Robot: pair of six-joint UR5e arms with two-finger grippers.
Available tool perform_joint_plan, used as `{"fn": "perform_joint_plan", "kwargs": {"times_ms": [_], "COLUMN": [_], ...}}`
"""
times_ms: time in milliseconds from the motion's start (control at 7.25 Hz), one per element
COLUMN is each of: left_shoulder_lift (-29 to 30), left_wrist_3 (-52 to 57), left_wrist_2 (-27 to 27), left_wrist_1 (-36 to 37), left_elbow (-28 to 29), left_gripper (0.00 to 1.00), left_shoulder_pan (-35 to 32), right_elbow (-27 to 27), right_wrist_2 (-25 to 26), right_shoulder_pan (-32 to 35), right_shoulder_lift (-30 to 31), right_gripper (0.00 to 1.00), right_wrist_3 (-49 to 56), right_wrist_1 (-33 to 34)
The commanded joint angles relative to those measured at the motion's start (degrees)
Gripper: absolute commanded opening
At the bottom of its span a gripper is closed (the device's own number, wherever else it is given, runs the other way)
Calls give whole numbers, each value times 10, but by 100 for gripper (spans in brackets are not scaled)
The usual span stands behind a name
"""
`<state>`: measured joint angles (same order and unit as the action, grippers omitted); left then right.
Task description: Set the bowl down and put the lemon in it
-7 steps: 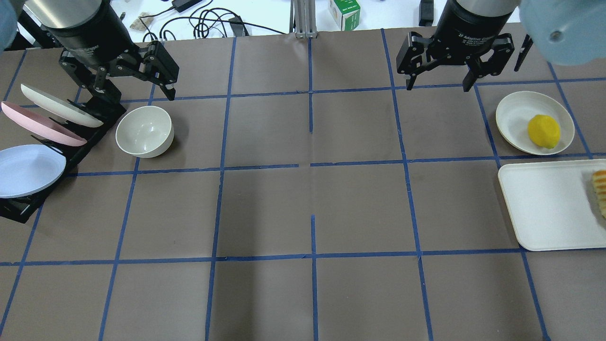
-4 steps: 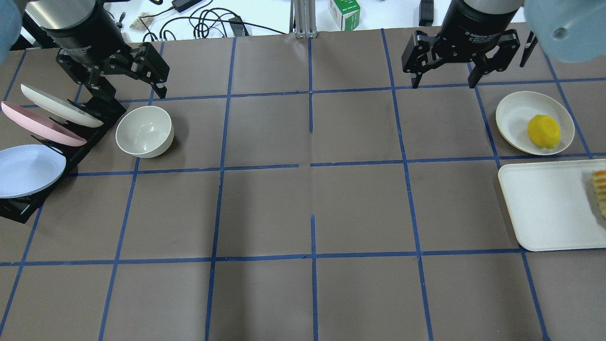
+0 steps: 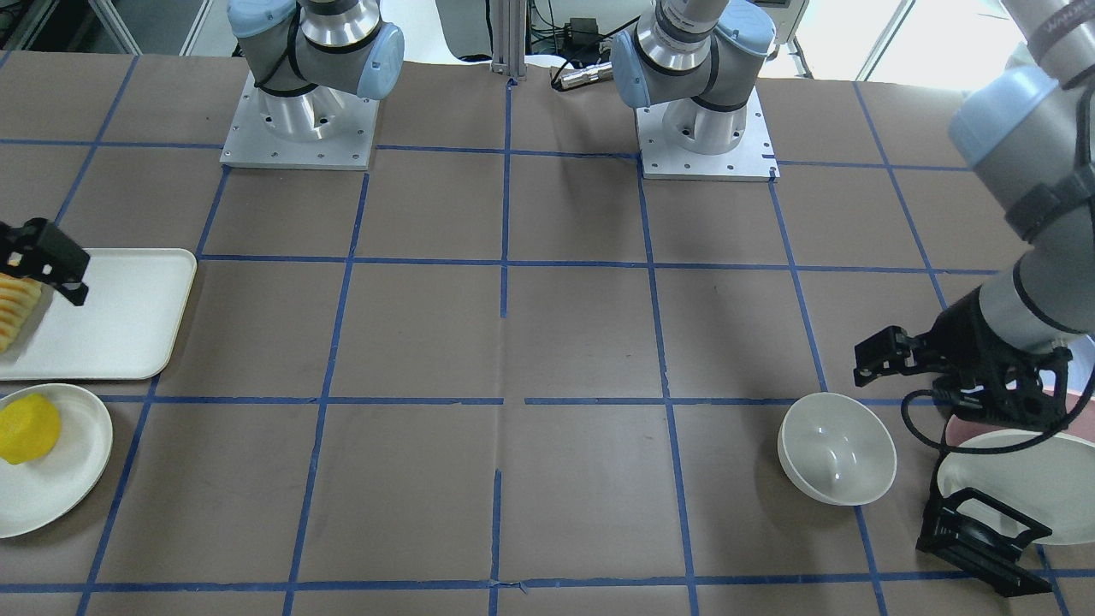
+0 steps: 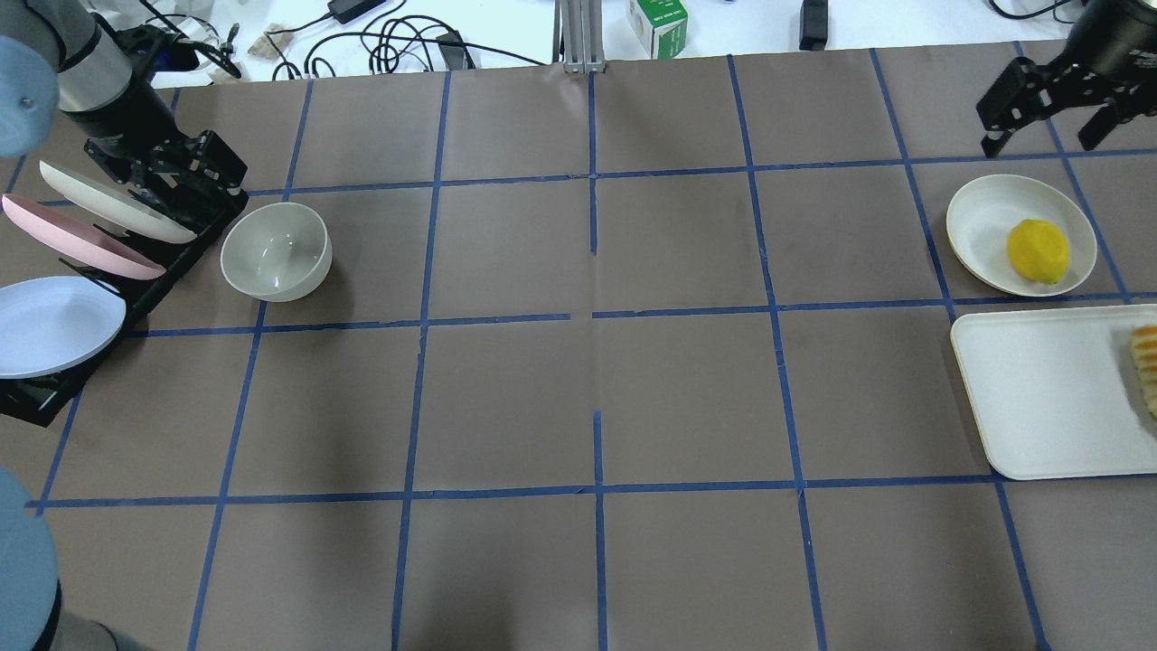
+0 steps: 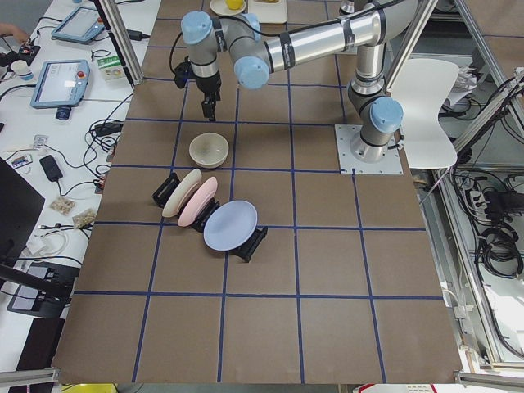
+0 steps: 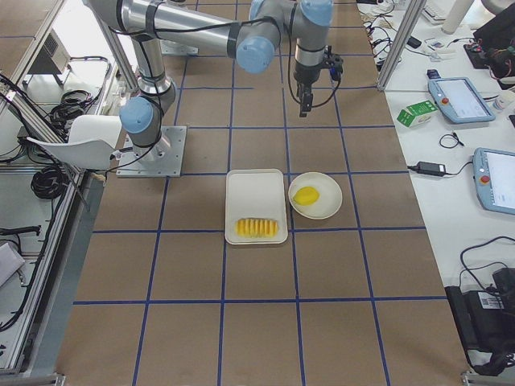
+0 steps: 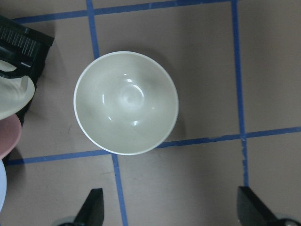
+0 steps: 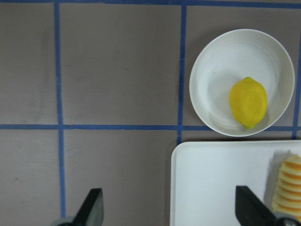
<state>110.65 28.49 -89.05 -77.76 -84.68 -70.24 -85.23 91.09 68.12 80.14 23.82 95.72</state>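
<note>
The off-white bowl (image 4: pixel 277 250) stands upright and empty on the table at the left, next to the plate rack; it also shows in the left wrist view (image 7: pixel 126 102) and the front view (image 3: pixel 837 447). My left gripper (image 4: pixel 172 179) is open and empty, high up and just beyond the bowl to its left. The yellow lemon (image 4: pixel 1039 250) lies on a flat off-white plate (image 4: pixel 972 226) at the right, also in the right wrist view (image 8: pixel 248 102). My right gripper (image 4: pixel 1039 136) is open and empty, high up beyond that plate.
A black rack (image 4: pixel 181 235) holds an off-white, a pink and a pale blue plate (image 4: pixel 54 321) left of the bowl. A white tray (image 4: pixel 1039 389) with a ridged piece of bread lies in front of the lemon's plate. Cables and a green carton (image 4: pixel 658 23) lie past the far edge.
Both arms have drawn outward and down: the left gripper moved left over the rack, the right gripper moved right toward the far corner. Both stay open. Bowl and lemon have not moved.
</note>
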Motion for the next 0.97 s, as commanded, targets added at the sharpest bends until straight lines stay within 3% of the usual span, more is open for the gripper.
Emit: {"fn": "perform_joint_plan", "kwargs": {"times_ms": [0,138,414,690,828], "left_shoulder_lift": [72,91,123,138,141], "left_wrist_3": [41,48,73,84,79], "left_wrist_2": [1,0,-1,1,2], "left_wrist_1": [113,126,133,139,136], "left_elbow": [-15,-15,-18,-17,-17], "left_gripper": [100,100,100,90,65], "left_shoulder_pan": [17,17,18,36,41], "right_elbow": [-8,-25,-65,-88,-90], "right_wrist_2": [6,8,6,-2,-3], "right_shoulder_pan": [-69,-79,-89,-106,-108], "right_shoulder_lift": [-81,-115,-154,-206,-224], "right_gripper": [100,100,100,100,98], "right_wrist_3": [67,150,202,262,263], "right_wrist_1": [65,123,208,300,319]}}
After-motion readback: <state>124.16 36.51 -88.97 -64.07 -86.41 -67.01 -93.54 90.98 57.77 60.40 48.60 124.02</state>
